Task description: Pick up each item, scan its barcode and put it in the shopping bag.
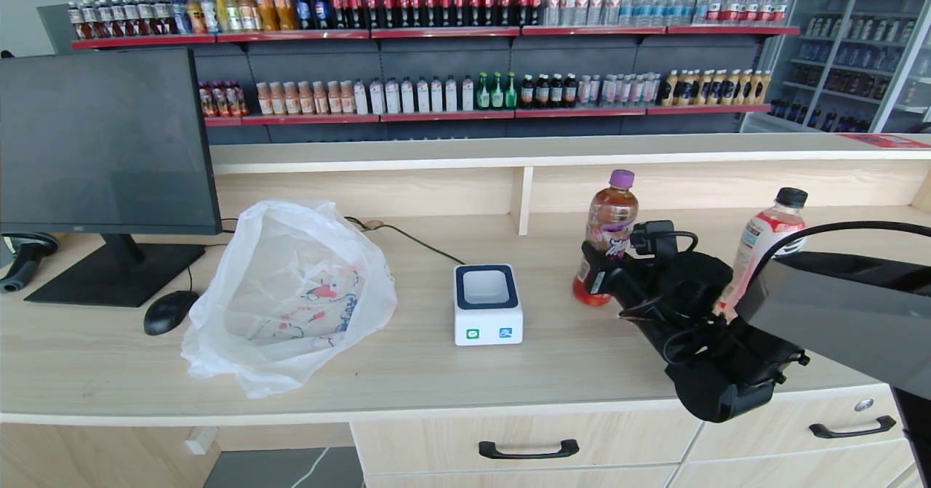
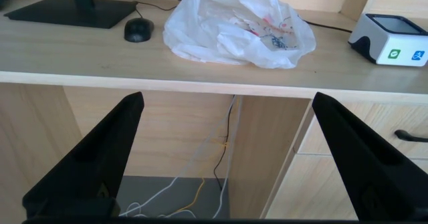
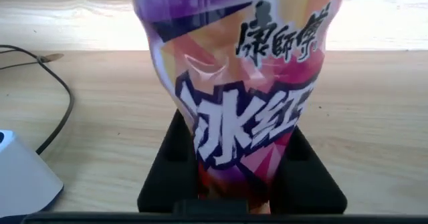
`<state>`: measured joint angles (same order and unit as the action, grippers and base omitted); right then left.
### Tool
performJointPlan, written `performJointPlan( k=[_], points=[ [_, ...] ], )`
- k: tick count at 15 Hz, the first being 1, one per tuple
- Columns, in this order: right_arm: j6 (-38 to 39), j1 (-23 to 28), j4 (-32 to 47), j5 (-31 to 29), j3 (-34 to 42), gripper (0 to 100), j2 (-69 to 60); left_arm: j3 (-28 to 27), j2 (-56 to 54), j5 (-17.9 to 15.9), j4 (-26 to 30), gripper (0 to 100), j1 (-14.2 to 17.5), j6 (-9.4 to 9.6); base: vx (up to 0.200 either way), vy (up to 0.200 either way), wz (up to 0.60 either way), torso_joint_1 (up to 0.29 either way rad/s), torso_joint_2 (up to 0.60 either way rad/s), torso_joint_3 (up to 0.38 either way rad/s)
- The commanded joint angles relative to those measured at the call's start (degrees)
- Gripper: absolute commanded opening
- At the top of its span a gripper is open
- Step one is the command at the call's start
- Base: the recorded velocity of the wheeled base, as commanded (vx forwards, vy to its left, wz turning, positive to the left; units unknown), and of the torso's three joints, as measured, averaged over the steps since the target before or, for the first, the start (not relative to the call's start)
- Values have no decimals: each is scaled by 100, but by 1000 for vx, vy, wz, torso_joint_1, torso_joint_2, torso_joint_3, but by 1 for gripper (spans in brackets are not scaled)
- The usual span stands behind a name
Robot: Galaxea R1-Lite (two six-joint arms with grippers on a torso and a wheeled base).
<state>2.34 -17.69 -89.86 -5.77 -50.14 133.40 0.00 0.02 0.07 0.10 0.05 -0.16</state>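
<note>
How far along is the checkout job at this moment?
Done: nothing apparent; no bottle shape shows through the shopping bag. In hand: the right gripper clasps the purple-capped bottle, standing on the counter. Left: pass it over the scanner and bag it, then the black-capped bottle. The left gripper is open, empty.
</note>
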Motion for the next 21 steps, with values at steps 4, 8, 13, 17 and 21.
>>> performJointPlan(
  k=[4,8,13,17,21],
  points=[
    [12,73,-14,5,-57,0,-104,0,-2,1,-1,100,4,-2,0,0,0,0,0,0],
    [21,152,-14,14,-31,0,-201,0,-2,1,-1,100,4,-2,0,0,0,0,0,0],
    [38,196,-14,5,22,0,-473,0,-2,1,-1,100,4,-2,0,0,0,0,0,0],
    [38,187,-14,5,312,0,-868,0,-2,1,-1,100,4,-2,0,0,0,0,0,0],
    [38,160,-14,14,804,0,-1466,0,-2,1,-1,100,4,-2,0,0,0,0,0,0]
  ],
)
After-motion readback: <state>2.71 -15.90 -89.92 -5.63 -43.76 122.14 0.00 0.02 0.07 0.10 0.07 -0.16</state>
